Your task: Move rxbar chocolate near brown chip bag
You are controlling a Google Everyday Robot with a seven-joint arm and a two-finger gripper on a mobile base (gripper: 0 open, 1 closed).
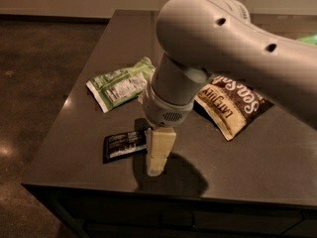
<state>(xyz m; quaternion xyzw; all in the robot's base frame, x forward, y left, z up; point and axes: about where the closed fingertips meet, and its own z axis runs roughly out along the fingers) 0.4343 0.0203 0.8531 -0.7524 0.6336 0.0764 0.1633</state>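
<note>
Gripper points steeply down at the lower centre of the frame, just beside the right end of the rxbar chocolate; whether it is open or closed I cannot tell. At upper left lies the green and white bag. The bar lies flat on the table, apart from the brown chip bag at the right. I judge the gripper stands so low in order to take the bar.

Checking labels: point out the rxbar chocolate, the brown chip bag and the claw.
rxbar chocolate (121, 145), camera view, middle of the black wrapper.
brown chip bag (234, 107), camera view, dark lettered centre.
claw (156, 168), camera view, lower tip, by the bar's right end.
</note>
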